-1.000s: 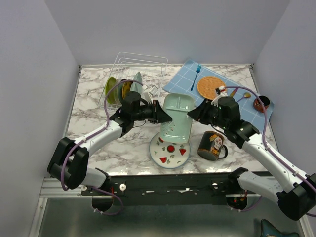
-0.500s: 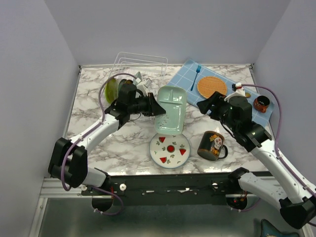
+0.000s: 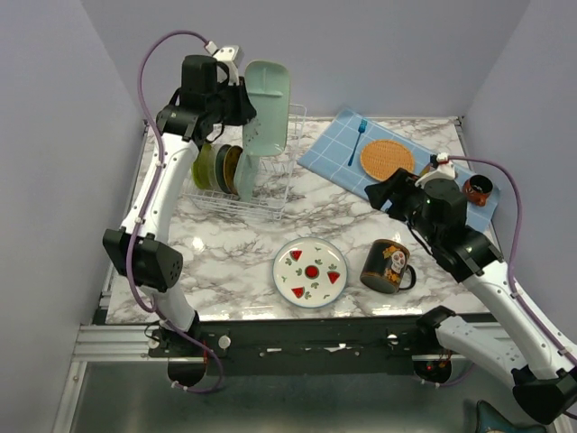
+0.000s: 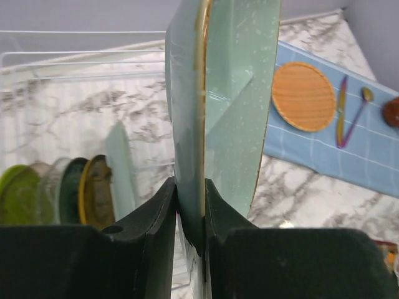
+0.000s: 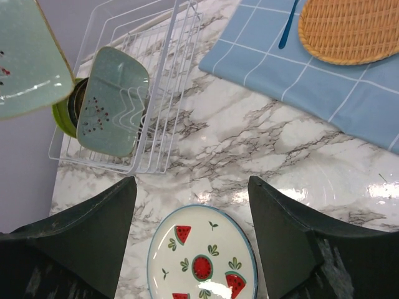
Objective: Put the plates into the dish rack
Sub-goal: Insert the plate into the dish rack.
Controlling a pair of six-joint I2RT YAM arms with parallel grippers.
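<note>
Where the left pincer [image 4: 190, 215] hangs high above the counter's [image 3: 216, 262] far-left part, it is closed narrow on the edge of the mint-green plate [image 3: 268, 108], one finger on each face. Plate is on edge, near upright, reaching ahead of the fingers. Directly below this pincer: the dish rack [image 3: 279, 171], white wire, standing on the counter. Racked plates [image 3: 204, 168] stand on edge in its slots, among them a green one, a brownish one and a pale teal one; the held plate is clear of the wires, not touching them. Right pincer [image 5: 190, 187] is spread wide and grips nothing, hovering well apart from the rack. Just beneath and ahead of it lies the watermelon plate [image 3: 311, 271], flat on the marble. Black decorated mug [image 3: 388, 266] stands just beside that plate, under the right arm. Beyond the right pincer: a blue checked cloth [image 3: 334, 149] bearing an orange woven mat [image 3: 387, 158] and a blue fork [image 3: 357, 140].
</note>
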